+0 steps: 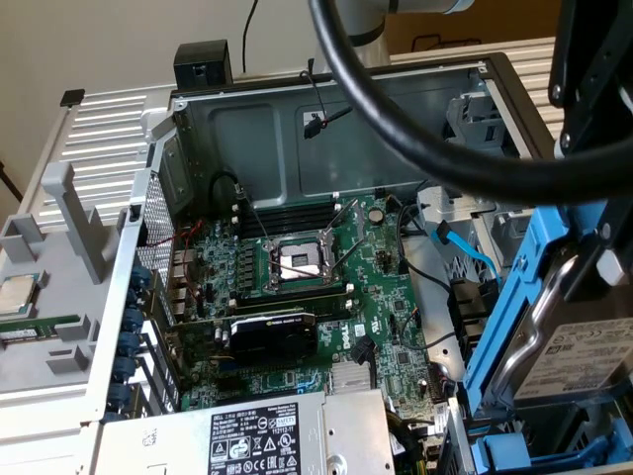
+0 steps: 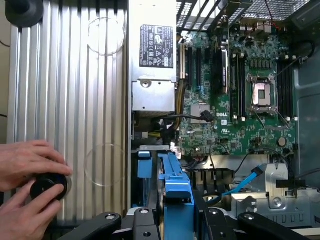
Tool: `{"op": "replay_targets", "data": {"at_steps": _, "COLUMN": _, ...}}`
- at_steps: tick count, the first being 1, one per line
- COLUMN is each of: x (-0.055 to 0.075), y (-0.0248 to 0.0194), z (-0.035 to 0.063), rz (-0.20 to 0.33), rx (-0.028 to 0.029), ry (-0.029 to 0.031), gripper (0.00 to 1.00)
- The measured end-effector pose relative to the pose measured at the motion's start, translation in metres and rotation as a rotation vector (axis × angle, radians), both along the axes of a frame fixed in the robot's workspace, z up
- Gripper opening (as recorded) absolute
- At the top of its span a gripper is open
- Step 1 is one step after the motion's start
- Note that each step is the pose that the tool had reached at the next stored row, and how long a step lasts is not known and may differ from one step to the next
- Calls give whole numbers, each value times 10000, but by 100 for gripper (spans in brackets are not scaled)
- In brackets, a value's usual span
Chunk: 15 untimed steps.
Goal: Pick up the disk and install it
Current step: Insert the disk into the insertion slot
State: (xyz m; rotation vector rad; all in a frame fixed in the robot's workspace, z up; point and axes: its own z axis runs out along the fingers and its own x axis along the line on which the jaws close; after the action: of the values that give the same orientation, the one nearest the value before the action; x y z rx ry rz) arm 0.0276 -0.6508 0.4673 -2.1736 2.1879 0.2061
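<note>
The disk point(image 1: 582, 358) is a silver drive with a white label, clipped in a bright blue carrier frame point(image 1: 516, 297). It hangs tilted at the exterior view's right, above the open computer case's front corner. My gripper point(image 1: 605, 265) is shut on it from above. In the wrist view the blue carrier point(image 2: 176, 186) runs out between my black fingers point(image 2: 141, 218), and my gripper point(image 2: 176, 216) is over the case's edge beside the metal drive cage point(image 2: 280, 192).
The case holds a green motherboard with a CPU socket point(image 1: 297, 262), a black graphics card point(image 1: 272, 336), a grey power supply point(image 1: 287, 435) and a blue data cable point(image 1: 465, 252). A thick black hose point(image 1: 396, 119) crosses overhead. A person's hands point(image 2: 27, 167) hold a black knob point(image 2: 47, 187) on the ribbed table.
</note>
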Motion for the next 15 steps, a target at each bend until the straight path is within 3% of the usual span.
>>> {"op": "replay_targets", "data": {"at_steps": 8, "x": 0, "y": 51, "z": -9, "rz": 0, "rx": -135, "ry": 0, "gripper": 36}}
{"op": "replay_targets", "data": {"at_steps": 15, "x": 0, "y": 58, "z": -11, "rz": 0, "rx": -192, "ry": 0, "gripper": 36}}
